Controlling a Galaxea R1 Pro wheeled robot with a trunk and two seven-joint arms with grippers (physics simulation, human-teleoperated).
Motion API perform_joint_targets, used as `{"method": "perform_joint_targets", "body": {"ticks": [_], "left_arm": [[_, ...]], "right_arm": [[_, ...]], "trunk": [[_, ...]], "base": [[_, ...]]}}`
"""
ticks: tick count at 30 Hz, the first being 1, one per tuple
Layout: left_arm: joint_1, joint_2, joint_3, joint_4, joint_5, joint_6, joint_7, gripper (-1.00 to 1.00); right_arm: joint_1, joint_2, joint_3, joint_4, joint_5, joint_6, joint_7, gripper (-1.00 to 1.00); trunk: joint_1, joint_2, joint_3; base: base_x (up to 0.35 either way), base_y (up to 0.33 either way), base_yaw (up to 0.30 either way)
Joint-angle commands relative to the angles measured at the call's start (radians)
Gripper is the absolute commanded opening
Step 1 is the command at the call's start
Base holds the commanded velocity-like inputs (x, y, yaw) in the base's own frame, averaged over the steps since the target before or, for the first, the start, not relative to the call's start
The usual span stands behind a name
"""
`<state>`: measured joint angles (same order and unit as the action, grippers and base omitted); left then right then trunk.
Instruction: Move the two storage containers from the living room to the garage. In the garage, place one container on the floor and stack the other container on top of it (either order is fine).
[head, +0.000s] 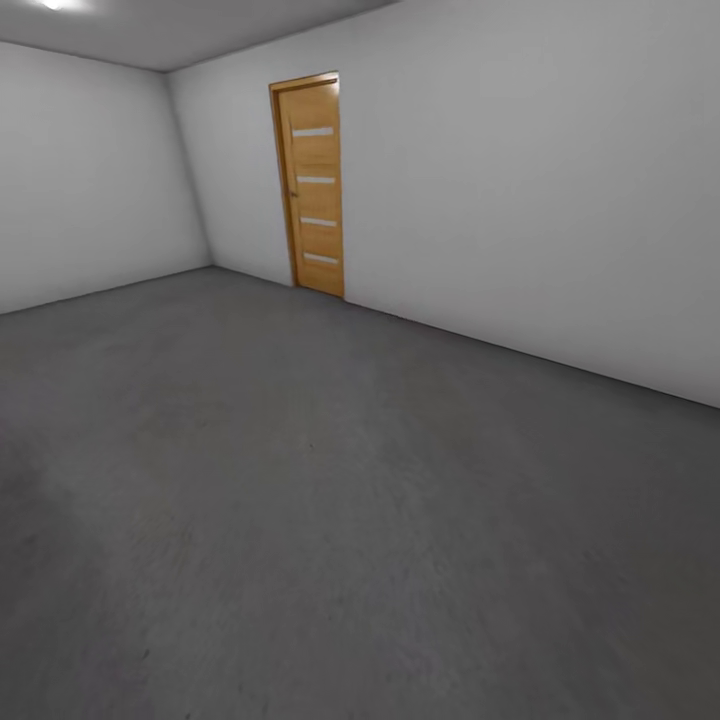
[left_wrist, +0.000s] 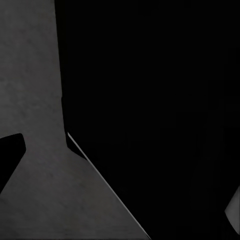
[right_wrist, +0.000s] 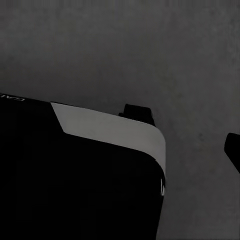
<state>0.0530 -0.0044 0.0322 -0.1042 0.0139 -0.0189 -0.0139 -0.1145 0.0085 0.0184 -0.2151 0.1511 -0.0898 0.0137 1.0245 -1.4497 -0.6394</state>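
Observation:
I am in the garage, looking over its dark grey floor toward plain white walls. The two storage containers are out of view. In the right wrist view my right gripper is open, with two dark fingertips apart and only floor between them. In the left wrist view my left gripper is open too, one dark fingertip at the picture's edge, with grey floor beyond. A black part of my own body lies in front of that camera. Neither gripper has anything in it.
A wood-panelled door with pale glass strips stands shut in the far wall. Another white wall closes the left side. The corner between them is far ahead. A black and white body panel lies close under the right wrist.

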Motion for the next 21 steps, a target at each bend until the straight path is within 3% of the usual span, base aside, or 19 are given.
{"method": "perform_joint_targets", "body": {"ticks": [1, 7, 21], "left_arm": [[0.001, 0.0, 0.003, -0.002, 0.001, -0.001, -0.001, 1.0], [0.001, 0.0, 0.003, -0.002, 0.001, -0.001, -0.001, 1.0], [0.001, 0.002, 0.004, -0.003, 0.011, -0.001, -0.001, 1.0]], "right_arm": [[-0.001, -0.001, 0.002, 0.004, 0.004, -0.041, 0.0, 1.0], [-0.001, -0.002, 0.0, 0.005, 0.004, -0.076, 0.0, 1.0], [-0.001, -0.002, -0.002, 0.006, -0.001, -0.079, 0.0, 1.0]], "trunk": [[0.001, 0.0, 0.001], [0.001, 0.0, 0.008], [0.001, 0.0, 0.008]], "base": [[0.285, 0.237, 0.0], [0.285, 0.237, 0.0], [0.285, 0.233, 0.0]]}}
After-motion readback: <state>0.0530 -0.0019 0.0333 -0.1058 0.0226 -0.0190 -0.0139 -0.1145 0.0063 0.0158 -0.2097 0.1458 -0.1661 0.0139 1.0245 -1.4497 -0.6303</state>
